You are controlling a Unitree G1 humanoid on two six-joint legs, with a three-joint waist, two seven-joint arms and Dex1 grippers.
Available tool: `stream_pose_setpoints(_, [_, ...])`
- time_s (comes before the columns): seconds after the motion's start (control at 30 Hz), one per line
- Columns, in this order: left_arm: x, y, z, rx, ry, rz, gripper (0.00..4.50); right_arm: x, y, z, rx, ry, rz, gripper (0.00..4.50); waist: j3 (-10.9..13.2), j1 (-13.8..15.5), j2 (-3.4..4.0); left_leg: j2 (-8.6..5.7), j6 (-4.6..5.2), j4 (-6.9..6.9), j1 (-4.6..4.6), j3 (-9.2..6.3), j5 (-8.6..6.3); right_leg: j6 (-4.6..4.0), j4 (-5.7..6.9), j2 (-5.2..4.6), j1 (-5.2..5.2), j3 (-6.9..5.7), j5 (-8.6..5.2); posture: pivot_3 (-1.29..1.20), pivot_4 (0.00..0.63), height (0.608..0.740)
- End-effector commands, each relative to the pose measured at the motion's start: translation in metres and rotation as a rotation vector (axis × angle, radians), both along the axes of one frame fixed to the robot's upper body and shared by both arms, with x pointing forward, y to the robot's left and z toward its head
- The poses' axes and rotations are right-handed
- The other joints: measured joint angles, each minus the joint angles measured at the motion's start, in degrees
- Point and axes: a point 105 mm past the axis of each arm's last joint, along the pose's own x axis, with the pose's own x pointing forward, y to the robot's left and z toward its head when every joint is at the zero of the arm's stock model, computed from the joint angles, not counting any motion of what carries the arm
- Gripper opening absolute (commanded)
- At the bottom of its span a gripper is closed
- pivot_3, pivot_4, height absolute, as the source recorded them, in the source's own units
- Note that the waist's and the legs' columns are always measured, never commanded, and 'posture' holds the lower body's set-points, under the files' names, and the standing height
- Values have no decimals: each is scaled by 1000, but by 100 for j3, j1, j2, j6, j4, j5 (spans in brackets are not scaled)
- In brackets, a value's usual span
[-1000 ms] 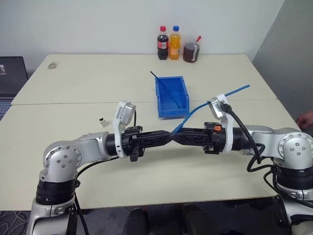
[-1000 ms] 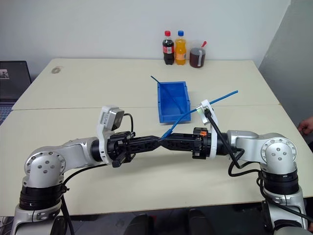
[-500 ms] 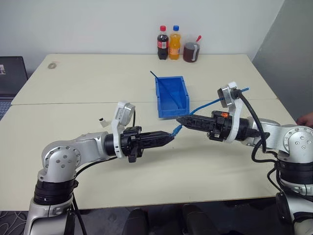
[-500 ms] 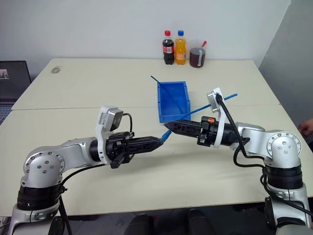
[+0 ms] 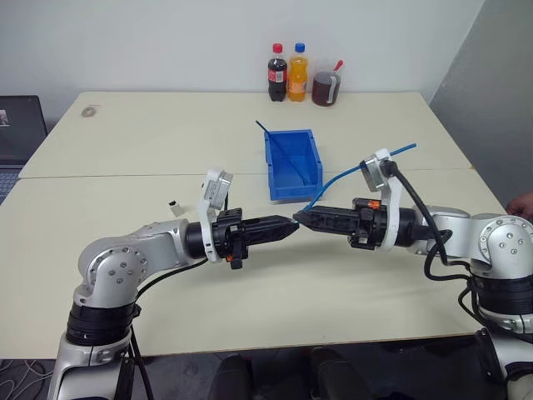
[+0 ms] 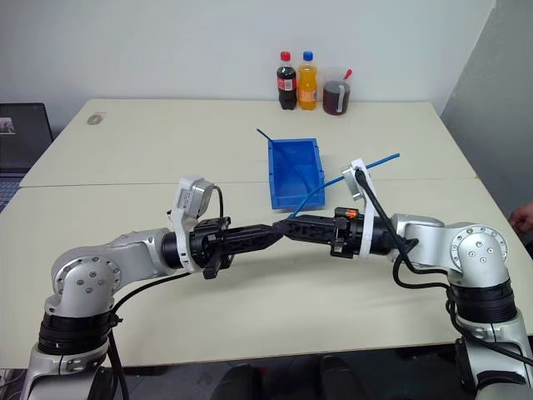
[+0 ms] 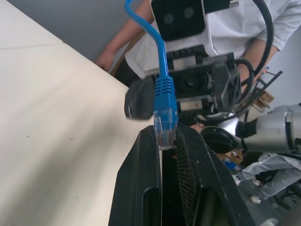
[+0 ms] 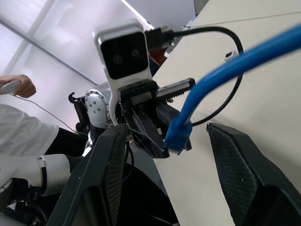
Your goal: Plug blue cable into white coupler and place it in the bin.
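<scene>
two pale tables [image 5: 150, 133] abut before a white wall [image 5: 166, 42].

Bright even indoor light, soft shadows, blurred wrist backgrounds

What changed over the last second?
The right gripper opened and let go of the cable, backed off, then returned tip to tip with the left gripper. The left gripper stayed shut on the plug. The bin and coupler have not moved.
</scene>
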Motion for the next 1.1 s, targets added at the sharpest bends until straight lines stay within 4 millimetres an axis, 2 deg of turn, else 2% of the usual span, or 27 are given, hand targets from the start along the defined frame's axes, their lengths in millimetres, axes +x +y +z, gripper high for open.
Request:
stream_pose_setpoints(0.03, [-3, -6, 9, -6, -68, -11, 190, -4, 2, 8, 31, -24, 2, 2831, 0, 1, 0, 0, 0, 0, 0, 0, 0, 0, 0, 0, 0, 0, 0, 0, 150, 740])
stream_pose_setpoints(0.17, [-2, -7, 8, -5, -72, -10, 190, -2, 3, 8, 31, -19, -8, 2831, 0, 1, 0, 0, 0, 0, 0, 0, 0, 0, 0, 0, -1, 0, 0, 0, 150, 740])
stream_pose_setpoints(0.27, [-2, -8, 8, -4, -74, -10, 190, -1, 2, 8, 33, -15, -15, 2427, 0, 0, 0, 0, 0, 0, 0, 0, 0, 0, 0, 0, -1, 0, 0, 0, 150, 740])
stream_pose_setpoints(0.5, [-4, -8, 8, -2, -73, -9, 190, 0, 0, 7, 31, -6, -19, 783, 0, 1, 0, 1, 0, -1, -1, 0, 0, 0, 0, 0, -1, 0, 0, 0, 150, 740])
stream_pose_setpoints(0.6, [-4, -9, 8, -2, -75, -6, 190, 0, 0, 6, 30, -1, -12, 224, 0, 1, 0, 1, 0, -1, -1, 0, 0, 0, 0, 0, -1, 0, 0, 0, 150, 740])
stream_pose_setpoints(0.87, [-3, -9, 8, -1, -76, 0, 190, -2, -1, 5, 21, -1, -6, 215, 0, 1, 0, 0, 0, -2, -1, 0, 0, 0, -2, 0, -1, 0, 0, 0, 150, 740])
stream_pose_setpoints(0.97, [-7, -7, 9, -13, -57, -24, 1040, 3, -2, 7, 28, -11, -28, 215, 0, 0, 0, 1, 0, -2, -1, 0, 0, 0, -2, 0, -1, 0, 0, 0, 150, 740])
stream_pose_setpoints(1.07, [-12, 0, 10, -14, -37, -48, 1540, 8, -5, 9, 37, -18, -48, 215, 0, -1, 0, 1, 0, -2, -1, 0, 0, 0, -2, 0, -1, 0, 0, 0, 150, 740])
stream_pose_setpoints(1.1, [-13, 3, 10, -8, -30, -50, 1849, 10, -7, 9, 39, -20, -53, 215, 0, -4, 0, 1, 0, -2, -1, 1, 0, 0, -2, 0, -2, -1, 0, 0, 150, 740])
